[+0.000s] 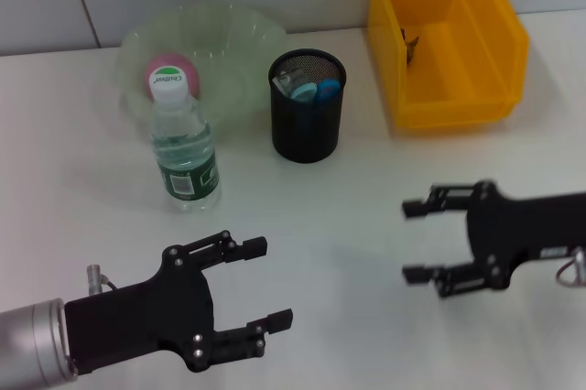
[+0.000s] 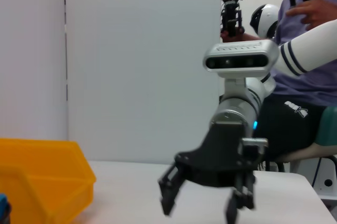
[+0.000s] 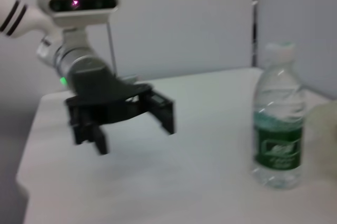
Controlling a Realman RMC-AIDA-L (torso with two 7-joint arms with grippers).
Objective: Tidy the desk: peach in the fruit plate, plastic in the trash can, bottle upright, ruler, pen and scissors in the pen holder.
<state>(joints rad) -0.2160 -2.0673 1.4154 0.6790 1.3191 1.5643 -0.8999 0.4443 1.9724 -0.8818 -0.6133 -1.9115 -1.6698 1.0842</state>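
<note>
Risk lies mainly with the upright bottle (image 1: 183, 147) standing just beyond the left gripper (image 1: 261, 285), whose jaws gape wide and empty like the right gripper (image 1: 417, 241), since a careless forward sweep could topple it.

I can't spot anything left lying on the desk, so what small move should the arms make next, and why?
Probably just draw both arms back. The bottle stands upright, the peach lies in the fruit plate, items sit in the pen holder, and the left gripper and right gripper are open and hold nothing.
</note>
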